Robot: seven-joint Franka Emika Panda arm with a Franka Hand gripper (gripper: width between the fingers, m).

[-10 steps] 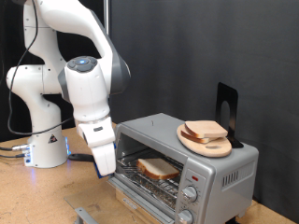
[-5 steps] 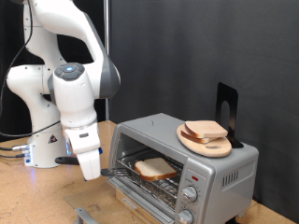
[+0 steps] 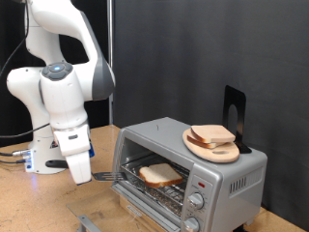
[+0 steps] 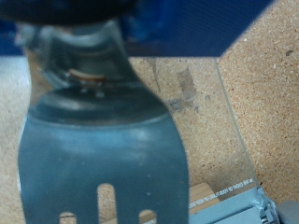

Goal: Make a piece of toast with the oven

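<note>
The silver oven [image 3: 193,159] stands at the exterior view's right with its glass door [image 3: 130,188] folded down. One piece of toast [image 3: 161,174] lies on the wire rack inside. My gripper [image 3: 79,172] hangs to the left of the open door, apart from the oven. It is shut on the handle of a metal slotted spatula [image 3: 104,178], whose blade points towards the oven mouth. In the wrist view the spatula blade [image 4: 103,159] fills the picture below my gripper [image 4: 84,70], and a corner of the glass door [image 4: 234,187] shows beside it.
A round wooden plate [image 3: 198,146] with more bread slices [image 3: 212,134] sits on top of the oven, and a black stand [image 3: 235,116] rises behind it. The arm's base [image 3: 48,150] is at the left on the wooden table [image 3: 29,203].
The arm has pulled back to the exterior view's left, drawing the spatula out of the oven. The toast stays on the rack.
</note>
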